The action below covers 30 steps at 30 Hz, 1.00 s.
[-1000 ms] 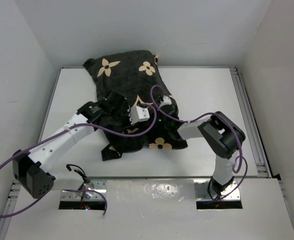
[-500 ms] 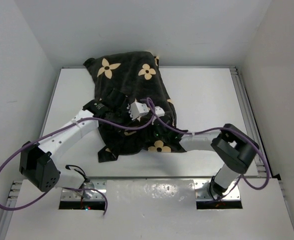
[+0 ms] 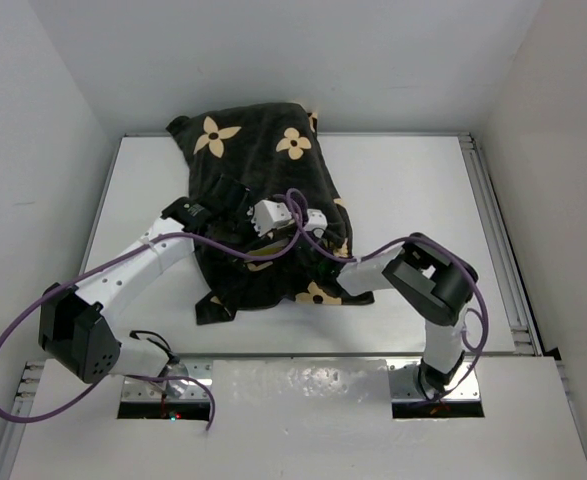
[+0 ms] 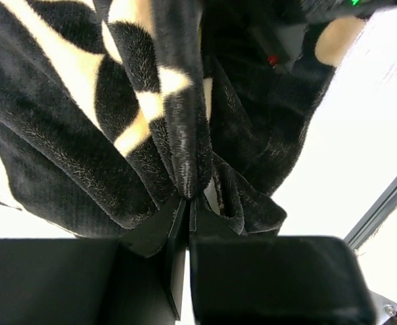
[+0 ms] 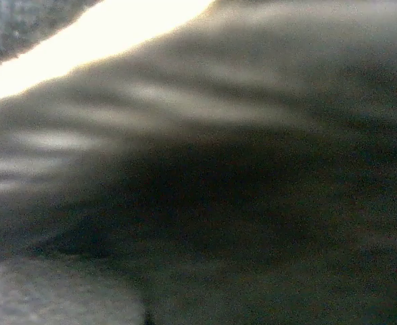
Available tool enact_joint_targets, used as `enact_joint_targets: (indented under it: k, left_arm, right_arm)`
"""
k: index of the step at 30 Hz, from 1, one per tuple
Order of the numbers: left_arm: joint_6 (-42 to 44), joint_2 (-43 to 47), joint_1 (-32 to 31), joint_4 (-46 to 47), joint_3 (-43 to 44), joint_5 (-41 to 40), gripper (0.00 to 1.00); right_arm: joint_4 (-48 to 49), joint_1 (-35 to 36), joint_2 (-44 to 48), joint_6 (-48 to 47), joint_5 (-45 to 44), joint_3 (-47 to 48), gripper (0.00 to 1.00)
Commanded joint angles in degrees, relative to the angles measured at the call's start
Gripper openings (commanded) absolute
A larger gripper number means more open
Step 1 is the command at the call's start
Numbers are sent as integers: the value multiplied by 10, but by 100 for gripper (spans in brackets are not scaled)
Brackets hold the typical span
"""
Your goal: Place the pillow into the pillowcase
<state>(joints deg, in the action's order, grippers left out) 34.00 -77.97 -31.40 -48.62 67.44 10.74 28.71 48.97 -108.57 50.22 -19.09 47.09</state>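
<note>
The pillowcase (image 3: 258, 150), black with tan flowers, lies bulging from the back wall to mid-table. The pillow is hidden; only the case's fullness hints at it. My left gripper (image 4: 188, 200) is shut on a hanging fold of the pillowcase (image 4: 103, 135) at its near edge; from above, that left gripper (image 3: 257, 240) sits over the case's middle. My right arm (image 3: 373, 272) reaches left from its raised elbow, and its gripper is buried in the fabric. The right wrist view is dark and blurred, showing only a dim ribbed surface, so I cannot tell what the shut right gripper holds.
The white table (image 3: 413, 190) is bounded by white walls at the back and sides. A metal rail (image 3: 498, 240) runs along the right edge. Purple cables (image 3: 13, 350) loop off both arms; the left one hangs past the near left corner.
The right gripper has closed. The right arm's elbow swung out to the right, then came back up and in. The left arm shifted slightly towards the back with the fold; the case's near edge moved.
</note>
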Motion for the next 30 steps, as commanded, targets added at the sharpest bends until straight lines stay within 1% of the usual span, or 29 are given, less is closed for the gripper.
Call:
enact_joint_targets:
  k: [1, 2, 3, 4, 5, 7, 8, 9, 10, 11, 12, 13, 14, 15, 16, 17, 18, 19, 20, 21, 22, 23, 24, 25, 26, 27, 28, 30]
  left_arm:
    - [2, 12, 8, 19, 24, 9, 2]
    - [2, 12, 12, 20, 23, 6, 2]
    - [2, 12, 16, 23, 22, 0, 2]
    - [5, 12, 23, 27, 17, -4, 2]
    - [5, 12, 27, 32, 16, -11, 3]
    - [6, 8, 34, 44, 14, -19, 2]
    - [6, 3, 34, 47, 16, -23, 3]
    - [5, -2, 35, 53, 19, -28, 3]
    - [5, -8, 35, 55, 23, -28, 4]
    - [3, -12, 35, 55, 28, -30, 8]
    - [-2, -16, 34, 51, 31, -29, 18]
    - [-3, -22, 32, 49, 37, -28, 20]
    - [-3, -22, 31, 44, 39, -27, 23]
    - [-3, -22, 29, 34, 40, -24, 37]
    - [-3, -20, 27, 27, 39, -24, 45]
    - [-1, -15, 27, 17, 40, -23, 54]
    - [10, -10, 28, -15, 43, -19, 85]
    - [19, 2, 29, -36, 48, -16, 99]
    - [31, 9, 32, -56, 48, -13, 100]
    - [60, 21, 38, -96, 47, -12, 100]
    - [78, 48, 40, -112, 36, -12, 100]
    - [101, 61, 40, -129, 24, -24, 100]
    - [137, 78, 36, -146, 8, -43, 100]
    - [152, 117, 31, -146, -46, -68, 100]
    - [168, 135, 24, -132, -82, -124, 100]
    - [190, 174, 18, -124, -153, -142, 100]
    - [199, 191, 17, -118, -191, -151, 100]
    - [205, 211, 14, -118, -258, -123, 100]
  right_arm:
    - [96, -23, 5, 44, -1, -89, 0]
    - [191, -23, 37, 30, 16, -123, 0]
    - [233, -21, 59, 18, 41, -159, 0]
    - [285, -20, 82, 0, 55, -215, 0]
    - [289, -12, 140, -35, 67, -233, 0]
    - [269, -2, 204, -72, 101, -273, 0]
    - [230, 3, 237, -103, 112, -281, 0]
    - [209, 16, 295, -114, 116, -288, 0]
    - [169, 19, 319, -118, 108, -304, 0]
    - [152, 23, 341, -116, 97, -311, 0]
    - [127, 24, 380, -107, 81, -318, 0]
    - [58, 23, 402, -83, 37, -327, 13]
    - [22, 17, 423, -78, 15, -329, 24]
    - [-19, 14, 460, -74, -4, -329, 37]
    - [-110, 10, 476, -71, -22, -319, 48]
    - [-160, 5, 494, -47, -64, -312, 65]
    - [-209, -11, 508, -34, -81, -305, 72]
    - [-285, -21, 534, -18, -88, -293, 78]
    - [-317, -49, 549, -17, -84, -292, 85]
    - [-336, -67, 559, -25, -69, -292, 88]
    - [-356, -82, 573, -48, -48, -296, 94]
    - [-362, -118, 574, -58, -26, -299, 99]
    - [-368, -135, 572, -67, 19, -300, 99]
    - [-371, -152, 559, -86, 45, -298, 99]
    - [-367, -184, 549, -99, 70, -297, 99]
    - [-355, -196, 537, -121, 117, -289, 99]
    - [-347, -203, 523, -132, 139, -284, 99]
    - [-335, -217, 478, -151, 183, -261, 98]
